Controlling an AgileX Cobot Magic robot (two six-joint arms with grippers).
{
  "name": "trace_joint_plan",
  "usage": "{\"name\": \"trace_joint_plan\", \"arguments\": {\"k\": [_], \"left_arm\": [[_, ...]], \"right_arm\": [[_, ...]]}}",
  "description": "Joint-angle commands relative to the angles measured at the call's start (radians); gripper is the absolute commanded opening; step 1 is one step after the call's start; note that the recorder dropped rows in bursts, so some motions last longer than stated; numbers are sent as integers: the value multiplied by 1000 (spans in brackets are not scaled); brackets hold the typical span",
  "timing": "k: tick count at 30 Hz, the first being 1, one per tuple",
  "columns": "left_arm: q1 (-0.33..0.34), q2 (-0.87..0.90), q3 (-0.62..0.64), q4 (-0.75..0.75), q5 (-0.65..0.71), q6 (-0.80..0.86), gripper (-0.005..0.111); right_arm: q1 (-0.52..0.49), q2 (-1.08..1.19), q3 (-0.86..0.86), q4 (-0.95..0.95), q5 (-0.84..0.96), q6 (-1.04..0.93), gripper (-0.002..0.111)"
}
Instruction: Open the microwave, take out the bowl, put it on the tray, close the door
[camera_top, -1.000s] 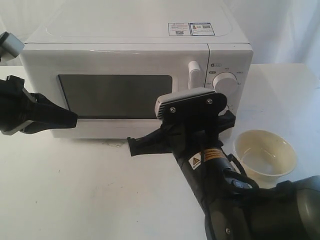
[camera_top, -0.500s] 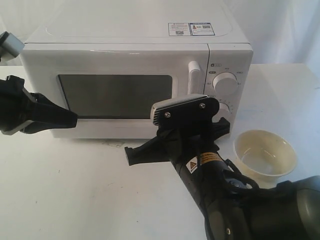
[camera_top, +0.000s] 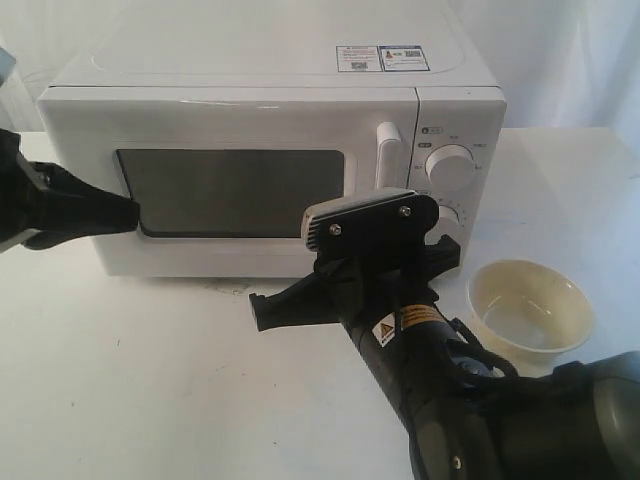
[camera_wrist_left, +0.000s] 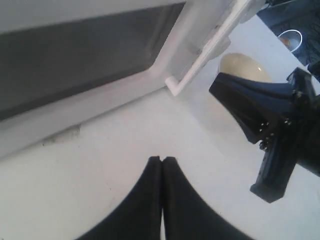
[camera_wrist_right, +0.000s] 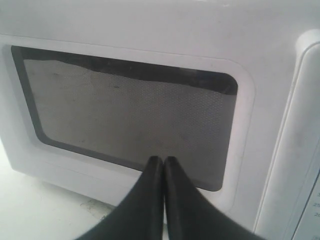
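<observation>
The door (camera_top: 230, 120) of the microwave (camera_top: 270, 100) is sitting flush and looks shut, and the cream bowl (camera_top: 530, 305) is sitting out on the white table (camera_top: 150, 380), near right of the oven. So I'm judging this as the tail of the close-the-door step.

The left gripper (camera_top: 128, 212) is clenched on nothing and pointing at the left edge of the door window; I can't tell whether it is touching. The right gripper (camera_top: 258, 305) is also pinched together and empty, hovering low in front of the door.

No tray is showing under the bowl, possibly hidden by the glare.

Next move, as I see it: backing the left arm off while the right arm stays still.

The right arm is blocking the lower knob panel, and the bowl is lying just beside its forearm, so a careless pull-back is risking a knock.
</observation>
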Motion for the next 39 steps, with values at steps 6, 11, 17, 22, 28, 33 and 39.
{"name": "trace_joint_plan", "arguments": {"k": [6,11,17,22,28,33,39], "left_arm": [[0,-395,7,-9,-203,59,0],[27,-633,7,19,-177,59,0],[27,-792,7,82,-105,47,0],[27,-853,7,131,42,-49,0],[27,-924,98,275,-33,-286,0],[74,-1043,225,686,-89,-715,0],[116,-1059,377,849,-168,-830,0]], "right_arm": [[3,-6,5,5,2,-10,0],[3,-6,5,5,2,-10,0],[3,-6,5,5,2,6,0],[3,-6,5,5,2,6,0],[3,-6,5,5,2,6,0],[3,-6,5,5,2,6,0],[3,-6,5,1,2,6,0]]}}
